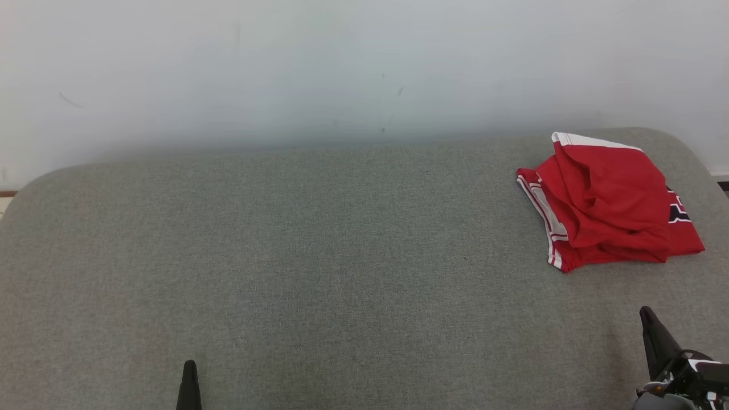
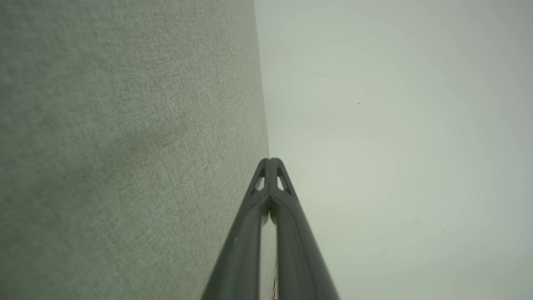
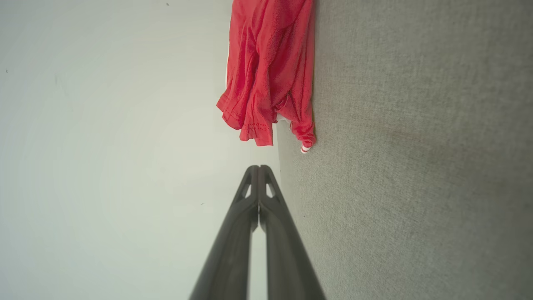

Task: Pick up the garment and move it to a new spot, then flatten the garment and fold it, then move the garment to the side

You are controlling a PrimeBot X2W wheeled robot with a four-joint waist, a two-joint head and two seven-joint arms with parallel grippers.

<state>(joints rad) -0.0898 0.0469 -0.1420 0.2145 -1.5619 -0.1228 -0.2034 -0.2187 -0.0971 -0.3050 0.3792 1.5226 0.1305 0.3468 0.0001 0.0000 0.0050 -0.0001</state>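
The red garment (image 1: pixel 609 199) with white trim lies bunched on the gray fabric table (image 1: pixel 319 245), at 2 o'clock in the head view, near the far edge. The right tool (image 1: pixel 646 314) sits at 5 o'clock, its 2 fingers pressed together, well apart from the garment. The left tool (image 1: pixel 189 367) rises at 7 o'clock, fingers likewise together, holding nothing.

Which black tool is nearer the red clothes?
The right tool, at the lower right of the head view, just below the red garment. The left tool is far across the grey surface.
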